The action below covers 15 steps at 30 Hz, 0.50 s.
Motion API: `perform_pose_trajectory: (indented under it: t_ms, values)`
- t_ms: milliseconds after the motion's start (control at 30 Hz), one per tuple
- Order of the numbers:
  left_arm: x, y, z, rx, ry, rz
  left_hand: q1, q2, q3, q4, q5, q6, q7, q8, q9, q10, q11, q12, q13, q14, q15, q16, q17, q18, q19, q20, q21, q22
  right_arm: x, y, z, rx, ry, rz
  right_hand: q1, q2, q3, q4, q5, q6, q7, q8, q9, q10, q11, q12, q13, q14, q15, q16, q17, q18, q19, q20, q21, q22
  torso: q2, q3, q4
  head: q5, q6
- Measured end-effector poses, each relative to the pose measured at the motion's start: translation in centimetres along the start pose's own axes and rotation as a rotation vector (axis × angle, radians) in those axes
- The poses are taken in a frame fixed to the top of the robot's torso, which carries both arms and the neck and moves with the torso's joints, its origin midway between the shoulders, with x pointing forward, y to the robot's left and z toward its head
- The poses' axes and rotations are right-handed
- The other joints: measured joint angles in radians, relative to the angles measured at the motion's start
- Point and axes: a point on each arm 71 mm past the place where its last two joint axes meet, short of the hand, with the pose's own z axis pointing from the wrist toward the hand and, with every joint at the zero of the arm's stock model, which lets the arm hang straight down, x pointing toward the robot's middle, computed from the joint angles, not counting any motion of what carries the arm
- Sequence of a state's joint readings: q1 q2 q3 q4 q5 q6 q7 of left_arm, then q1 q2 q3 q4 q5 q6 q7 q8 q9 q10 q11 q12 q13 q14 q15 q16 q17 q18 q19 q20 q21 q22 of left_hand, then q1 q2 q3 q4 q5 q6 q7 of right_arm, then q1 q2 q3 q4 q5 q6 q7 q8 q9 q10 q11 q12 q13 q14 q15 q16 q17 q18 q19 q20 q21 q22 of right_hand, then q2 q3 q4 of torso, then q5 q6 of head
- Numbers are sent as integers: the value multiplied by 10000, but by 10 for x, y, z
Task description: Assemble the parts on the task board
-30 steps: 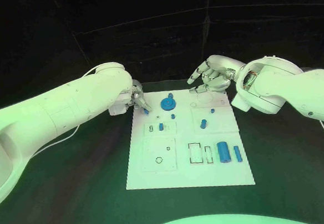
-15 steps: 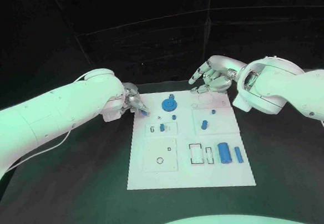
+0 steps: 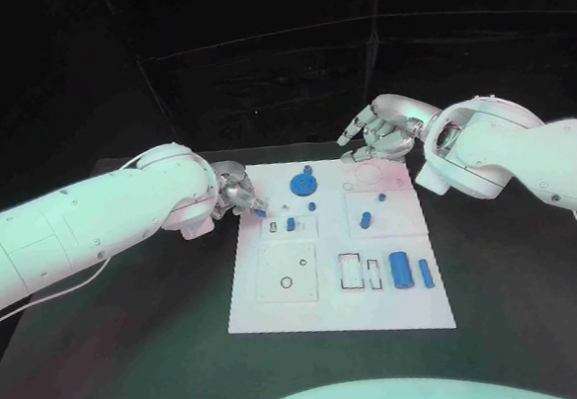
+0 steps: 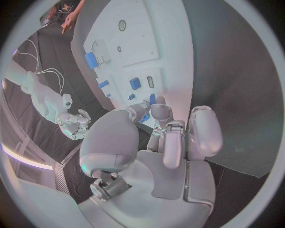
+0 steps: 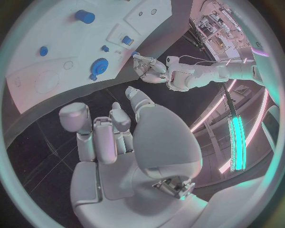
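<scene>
Several small blue plastic parts (image 3: 400, 266) sit in the flat white task board (image 3: 339, 312); left hand (image 3: 236, 195) fingers pinch one blue piece (image 4: 152, 99), right hand (image 3: 384, 134) loosely spread, empty.

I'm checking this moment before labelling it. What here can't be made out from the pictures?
- Left hand: head view shows it at the task board's far left corner; whether its fingertips pinch a small blue part there is too small to tell, and its own fingers cover the spot in the left wrist view.
- Right hand: its far side is turned away in the head view.
</scene>
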State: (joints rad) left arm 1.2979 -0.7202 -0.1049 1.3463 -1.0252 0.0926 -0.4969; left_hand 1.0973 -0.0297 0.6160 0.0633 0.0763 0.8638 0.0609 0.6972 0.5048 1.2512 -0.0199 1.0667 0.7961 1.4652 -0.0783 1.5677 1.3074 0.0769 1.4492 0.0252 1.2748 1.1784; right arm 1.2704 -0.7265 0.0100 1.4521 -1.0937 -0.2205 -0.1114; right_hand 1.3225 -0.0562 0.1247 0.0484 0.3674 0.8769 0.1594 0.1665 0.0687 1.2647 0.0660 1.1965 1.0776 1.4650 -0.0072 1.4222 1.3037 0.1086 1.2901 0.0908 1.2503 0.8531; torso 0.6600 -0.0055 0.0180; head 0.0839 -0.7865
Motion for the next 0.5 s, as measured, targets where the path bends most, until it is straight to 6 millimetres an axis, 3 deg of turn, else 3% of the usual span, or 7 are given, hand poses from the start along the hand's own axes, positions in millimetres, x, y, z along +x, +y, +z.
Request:
perform_pose_trajectory:
  t_ms: [500]
  values:
    - [19,-5,-3,262,-40,38,-103,-103,113,-114,55,50,-19,40,-3,34,-32,0,-8,0,0,0,0,0,0,0,0,8,0,0,1,6,26,-2,0,0,0,0,43,0,0,0,0,0,0,0,0,0,0,0,0,0,0,0,0,0,19,-4,-11,12,-44]
